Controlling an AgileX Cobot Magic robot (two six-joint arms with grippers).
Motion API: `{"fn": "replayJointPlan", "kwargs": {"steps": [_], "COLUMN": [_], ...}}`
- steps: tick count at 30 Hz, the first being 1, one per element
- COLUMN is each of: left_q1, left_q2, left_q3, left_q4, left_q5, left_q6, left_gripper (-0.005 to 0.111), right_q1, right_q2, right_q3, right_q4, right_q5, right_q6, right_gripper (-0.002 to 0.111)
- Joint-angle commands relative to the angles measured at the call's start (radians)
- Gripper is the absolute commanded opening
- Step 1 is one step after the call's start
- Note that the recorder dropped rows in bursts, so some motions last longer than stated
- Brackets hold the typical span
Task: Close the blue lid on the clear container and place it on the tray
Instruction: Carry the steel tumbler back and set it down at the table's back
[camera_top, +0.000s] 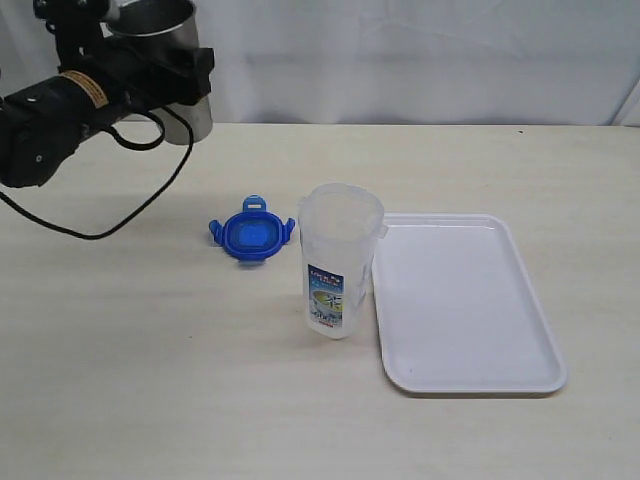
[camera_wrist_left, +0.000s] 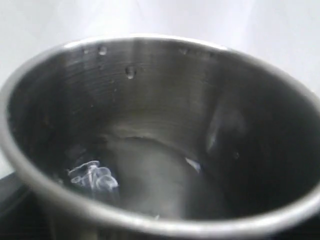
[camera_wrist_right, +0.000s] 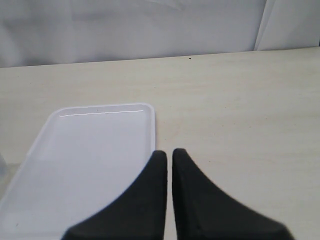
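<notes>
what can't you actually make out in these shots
- Left wrist view: the steel cup fills the frame, hiding the left gripper around it.
- Exterior view: the top edge cuts off the cup's top; the right gripper is out of frame.
- Exterior view: label print on the clear container is too small to read.
- Right wrist view: no blue lid.

Stainless-steel cup (camera_top: 165, 25) is held upright in the left gripper, mouth up, above the far left of the bench (camera_top: 150, 380). Its base is off the bench. Inner wall (camera_wrist_left: 160, 110) is brushed grey, with water droplets (camera_wrist_left: 130, 71) near the rim. Bench is pale wood-grain. White fabric backdrop (camera_top: 400, 60) hangs behind.
</notes>
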Motion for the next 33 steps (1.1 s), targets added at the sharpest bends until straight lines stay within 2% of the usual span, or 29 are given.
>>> {"fn": "replayJointPlan", "kwargs": {"steps": [1, 5, 22, 29, 33], "left_q1": [0.023, 0.023, 0.019, 0.016, 0.016], "left_q2": [0.021, 0.101, 0.507, 0.626, 0.645], "left_q3": [-0.085, -0.169, -0.578, -0.678, -0.685], "left_q4": [0.067, 0.135, 0.135, 0.133, 0.133], "left_q5": [-0.051, -0.062, -0.019, -0.012, -0.014], "left_q6": [-0.047, -0.045, -0.043, -0.050, -0.050], "left_gripper": [0.000, 0.000, 0.000, 0.000, 0.000], "right_q1": [0.001, 0.001, 0.001, 0.001, 0.001], "right_q2": [-0.004, -0.004, -0.004, -0.004, -0.004], "right_q3": [0.002, 0.002, 0.002, 0.002, 0.002], "right_q4": [-0.001, -0.001, -0.001, -0.001, -0.001], "right_q5": [-0.003, -0.003, -0.003, -0.003, -0.003], "right_q6": [-0.001, -0.001, -0.001, -0.001, -0.001], "right_gripper": [0.004, 0.004, 0.004, 0.004, 0.004]}}
